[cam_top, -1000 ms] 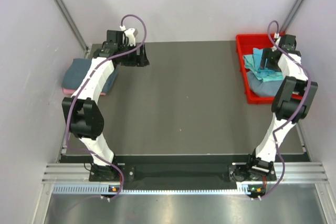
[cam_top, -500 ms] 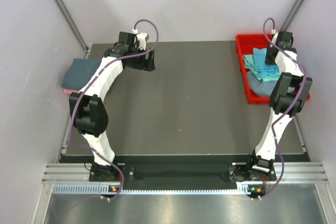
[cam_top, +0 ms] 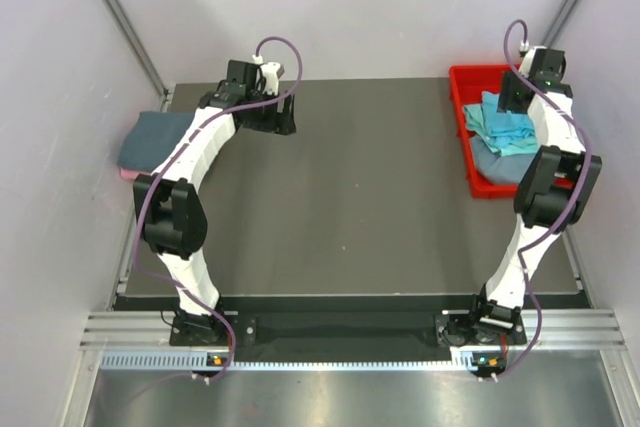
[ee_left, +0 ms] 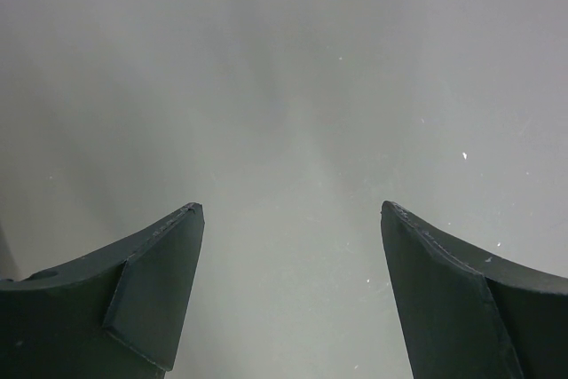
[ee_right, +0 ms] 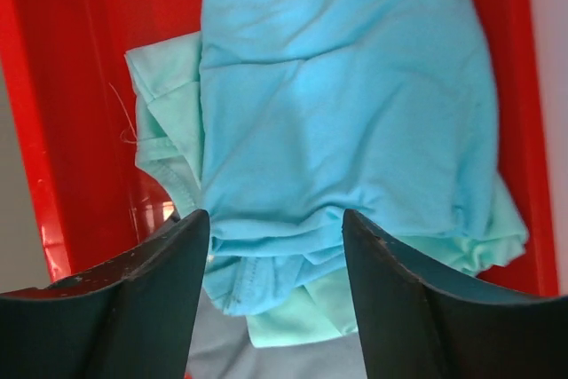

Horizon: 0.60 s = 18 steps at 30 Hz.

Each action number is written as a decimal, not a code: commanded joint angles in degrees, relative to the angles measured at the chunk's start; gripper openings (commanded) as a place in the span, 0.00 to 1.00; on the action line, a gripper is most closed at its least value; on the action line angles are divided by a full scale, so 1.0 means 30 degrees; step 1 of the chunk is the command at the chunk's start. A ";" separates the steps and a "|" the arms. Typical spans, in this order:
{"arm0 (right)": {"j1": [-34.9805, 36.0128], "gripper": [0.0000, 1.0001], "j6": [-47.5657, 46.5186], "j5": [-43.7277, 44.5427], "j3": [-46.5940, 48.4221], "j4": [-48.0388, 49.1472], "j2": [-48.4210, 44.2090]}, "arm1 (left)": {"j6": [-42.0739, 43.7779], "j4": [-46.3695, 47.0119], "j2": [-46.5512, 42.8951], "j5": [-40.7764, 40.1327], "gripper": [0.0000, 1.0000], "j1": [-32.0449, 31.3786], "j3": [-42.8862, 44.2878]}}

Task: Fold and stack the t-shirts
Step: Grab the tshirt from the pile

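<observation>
A crumpled turquoise t-shirt lies on a mint one and a slate blue-grey one in the red bin. This pile also shows in the top view. My right gripper hangs open and empty just above the pile, over the far part of the bin. A folded slate blue-grey t-shirt lies on a pink one at the table's left edge. My left gripper is open and empty over bare table, right of that stack.
The red bin stands at the table's back right corner, close to the right wall. The dark table top stretches between the arms. Metal frame posts run up at both back corners.
My left gripper has moved slightly right, away from the folded stack. My right gripper has drawn back up from the shirts in the bin toward its far end, holding nothing.
</observation>
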 commanded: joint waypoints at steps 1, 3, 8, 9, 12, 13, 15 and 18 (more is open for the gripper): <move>0.0110 0.63 -0.0373 0.0025 -0.0838 0.0010 -0.1077 | -0.0212 0.0379 -0.0388 0.0432 0.86 -0.0107 0.0806; 0.0081 0.63 -0.0639 0.0083 -0.1015 0.0039 -0.0637 | -0.0154 0.0349 -0.0505 0.0374 0.86 -0.0107 0.0660; -0.0007 0.62 -0.1020 0.0610 -0.0463 0.0185 0.0799 | 0.0344 0.0232 -0.0827 -0.0385 0.86 -0.0254 0.0132; -0.0036 0.61 -0.1021 0.0611 -0.0344 0.0186 0.0975 | 0.0432 0.0173 -0.0798 -0.0533 0.86 -0.0283 0.0103; -0.0095 0.59 -0.1021 0.0553 0.0096 0.0215 0.1531 | 0.0433 0.0173 -0.0681 -0.0857 0.86 -0.0312 0.0190; -0.0095 0.58 -0.0992 0.0523 0.0184 0.0244 0.1591 | 0.0868 0.0115 -0.0594 -0.0886 0.86 -0.0341 0.0306; -0.0066 0.56 -0.0933 0.0464 0.0302 0.0244 0.1737 | 0.0989 0.0085 -0.0476 -0.1061 0.86 -0.0429 0.0482; 0.0022 0.44 -0.1050 0.0348 0.0273 0.0273 0.1826 | 0.0990 0.0085 -0.0329 -0.1150 0.86 -0.0517 0.0659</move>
